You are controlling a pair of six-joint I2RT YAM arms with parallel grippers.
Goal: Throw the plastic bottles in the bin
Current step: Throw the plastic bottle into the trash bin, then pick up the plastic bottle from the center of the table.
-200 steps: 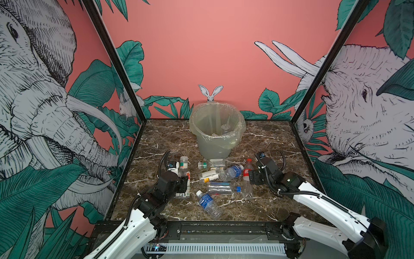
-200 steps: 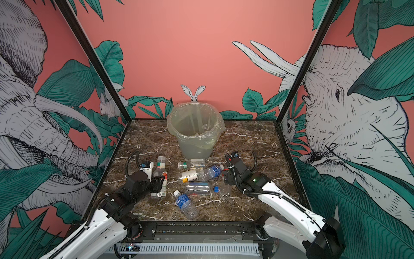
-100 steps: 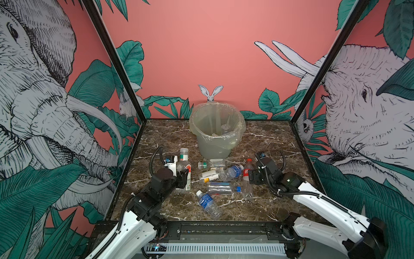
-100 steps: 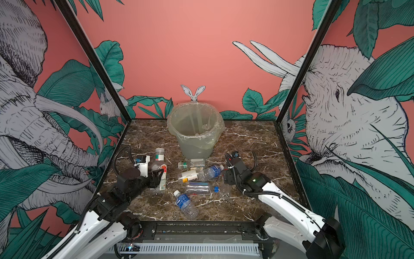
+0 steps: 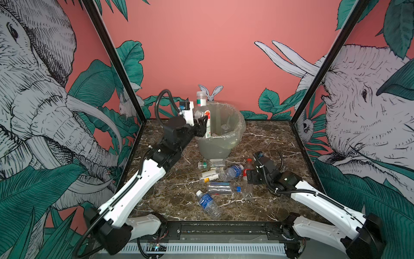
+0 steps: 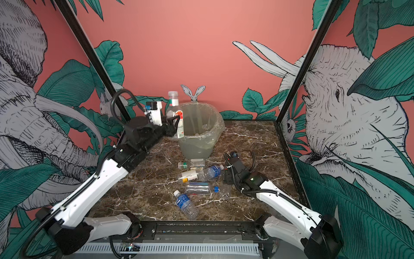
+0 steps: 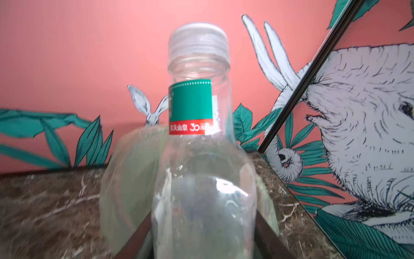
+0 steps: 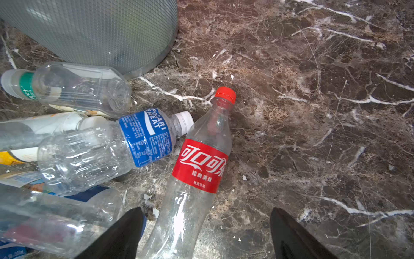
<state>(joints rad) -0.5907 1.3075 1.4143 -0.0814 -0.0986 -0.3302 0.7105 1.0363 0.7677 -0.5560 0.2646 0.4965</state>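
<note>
The left claw (image 5: 202, 124) holds a clear bottle (image 5: 201, 112) upright, cap up, at the near-left rim of the bin (image 5: 220, 134); whether the grip is closing or letting go cannot be told. The bottle's long axis stands vertical, the bin's mouth just beyond it. In front of the bin, the right claw (image 8: 205, 233) hangs open over a red-labelled bottle (image 8: 197, 170) lying on the desk (image 5: 268, 143), neck pointing away from the claw.
</note>
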